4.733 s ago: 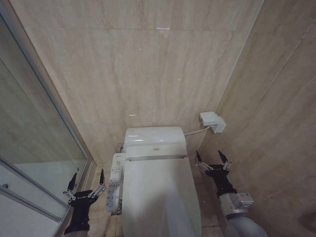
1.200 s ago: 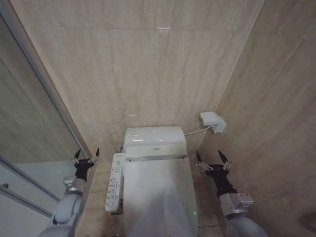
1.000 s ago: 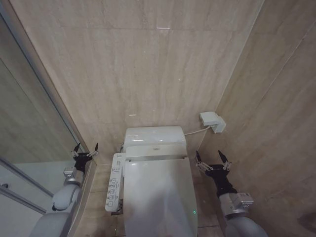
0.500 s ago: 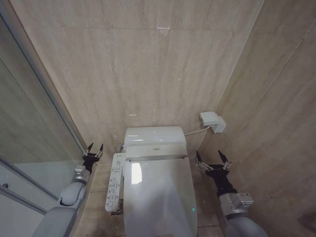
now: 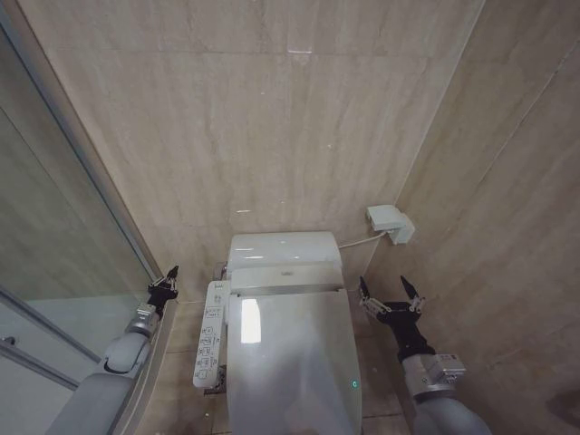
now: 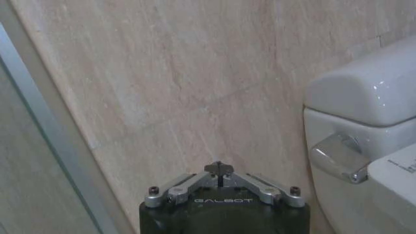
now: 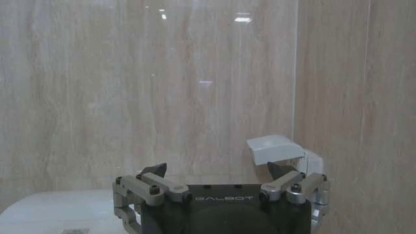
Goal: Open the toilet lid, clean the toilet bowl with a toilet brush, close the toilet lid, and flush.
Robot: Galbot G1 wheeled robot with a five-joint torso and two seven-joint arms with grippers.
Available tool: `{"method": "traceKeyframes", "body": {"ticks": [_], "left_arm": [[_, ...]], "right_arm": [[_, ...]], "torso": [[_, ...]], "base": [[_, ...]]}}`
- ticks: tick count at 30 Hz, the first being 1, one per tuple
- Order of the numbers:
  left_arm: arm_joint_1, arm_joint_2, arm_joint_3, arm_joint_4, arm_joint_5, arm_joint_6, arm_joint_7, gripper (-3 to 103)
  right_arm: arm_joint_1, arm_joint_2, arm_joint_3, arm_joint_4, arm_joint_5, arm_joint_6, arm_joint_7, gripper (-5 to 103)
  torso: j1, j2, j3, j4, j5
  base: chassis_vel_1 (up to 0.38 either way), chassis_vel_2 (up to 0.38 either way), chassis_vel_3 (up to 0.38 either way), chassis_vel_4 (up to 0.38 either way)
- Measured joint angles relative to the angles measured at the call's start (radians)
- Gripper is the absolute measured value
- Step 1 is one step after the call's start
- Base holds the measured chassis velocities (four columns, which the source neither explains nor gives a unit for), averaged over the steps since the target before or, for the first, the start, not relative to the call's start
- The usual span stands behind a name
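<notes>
The toilet lid (image 5: 292, 362) is down flat over the seat, and the left gripper (image 5: 167, 280), its fingers pinched together with nothing between them, hangs in the gap between the glass shower partition (image 5: 54, 227) and the control panel (image 5: 208, 333), near the chrome flush lever (image 6: 338, 157) on the tank (image 5: 283, 248). The right gripper (image 5: 391, 294) hovers with fingers spread wide and empty beside the toilet's other flank, below the wall box (image 5: 390, 223). My worry is that narrow left-hand slot: a small sideways drift could knock the glass or press a panel button, and pressing the lever to flush is the step still to be done.
</notes>
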Motion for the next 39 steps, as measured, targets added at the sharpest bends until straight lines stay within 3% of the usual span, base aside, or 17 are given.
{"method": "traceKeyframes", "body": {"ticks": [3, 4, 26, 34, 39], "left_arm": [[-0.009, 0.001, 0.009, 0.007, 0.000, -0.003, 0.003, 7], [-0.012, 0.001, 0.012, 0.009, 0.000, -0.004, 0.004, 0], [-0.042, -0.025, 0.041, 0.059, 0.023, -0.048, 0.020, 0], [-0.049, -0.003, 0.069, 0.087, 0.078, -0.087, 0.030, 0], [-0.019, -0.025, 0.061, 0.060, 0.096, -0.092, 0.028, 0]], "right_arm": [[0.000, 0.000, 0.000, 0.000, 0.000, 0.000, 0.000, 100], [0.000, 0.000, 0.000, 0.000, 0.000, 0.000, 0.000, 100], [0.000, 0.000, 0.000, 0.000, 0.000, 0.000, 0.000, 100], [0.000, 0.000, 0.000, 0.000, 0.000, 0.000, 0.000, 100], [0.000, 0.000, 0.000, 0.000, 0.000, 0.000, 0.000, 100]], "torso": [[0.000, 0.000, 0.000, 0.0000, 0.0000], [0.000, 0.000, 0.000, -0.0001, 0.0000], [0.000, 0.000, 0.000, -0.0001, 0.0001], [0.000, 0.000, 0.000, 0.0000, 0.0000], [0.000, 0.000, 0.000, -0.0001, 0.0000]], "base": [[0.000, 0.000, 0.000, 0.000], [0.000, 0.000, 0.000, 0.000], [-0.032, 0.013, 0.032, -0.016], [0.000, 0.000, 0.000, 0.000], [0.000, 0.000, 0.000, 0.000]]}}
